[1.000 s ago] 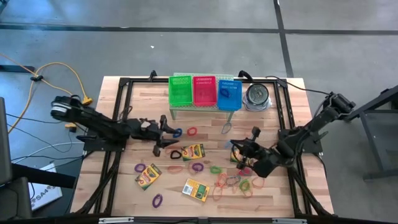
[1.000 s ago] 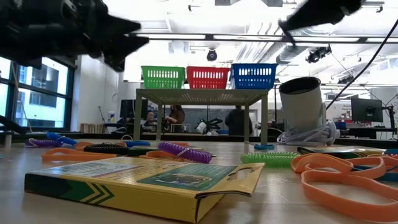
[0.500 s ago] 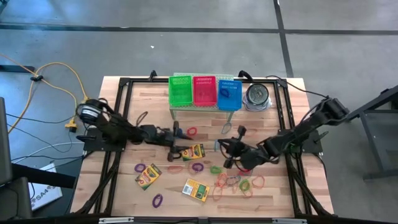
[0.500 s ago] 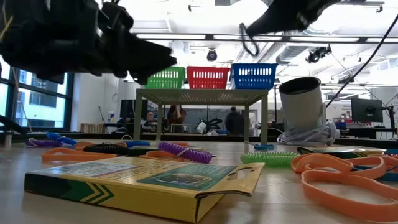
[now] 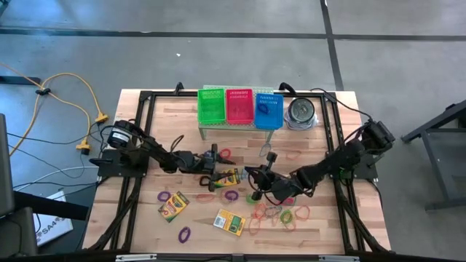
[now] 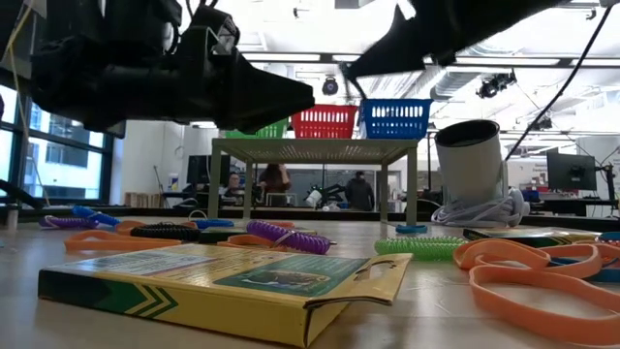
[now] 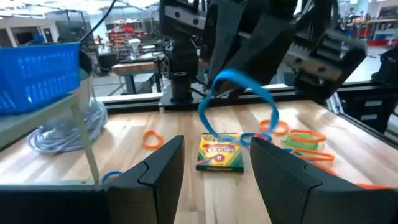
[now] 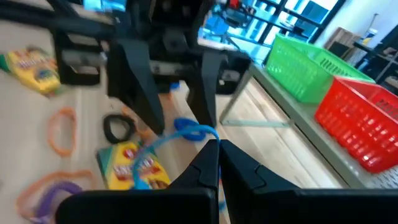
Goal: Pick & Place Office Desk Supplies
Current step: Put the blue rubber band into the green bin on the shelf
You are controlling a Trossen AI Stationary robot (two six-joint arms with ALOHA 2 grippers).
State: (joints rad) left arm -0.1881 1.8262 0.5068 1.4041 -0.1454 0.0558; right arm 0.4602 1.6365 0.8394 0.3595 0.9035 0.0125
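Wood table [image 5: 145,218] lies under my arms, with crayon boxes [image 5: 228,222] and loops [image 5: 280,215] scattered in the lower centre of the frame. My right gripper [image 5: 256,179] is closed on a blue loop [image 8: 189,132], held in the air mid-frame. My left gripper [image 5: 215,169] stands half open and empty, facing it. Baskets [image 5: 240,107] sit on a shelf at upper centre; behind is a workshop room with people far off.

A light wooden plank bench [image 5: 156,124] carries a small raised grey shelf [image 5: 237,127] and a white cylindrical device at its far edge. Flat yellow-and-green crayon boxes [image 5: 229,222] and thin coloured rubber-band loops [image 5: 278,215] lie scattered across its near half.
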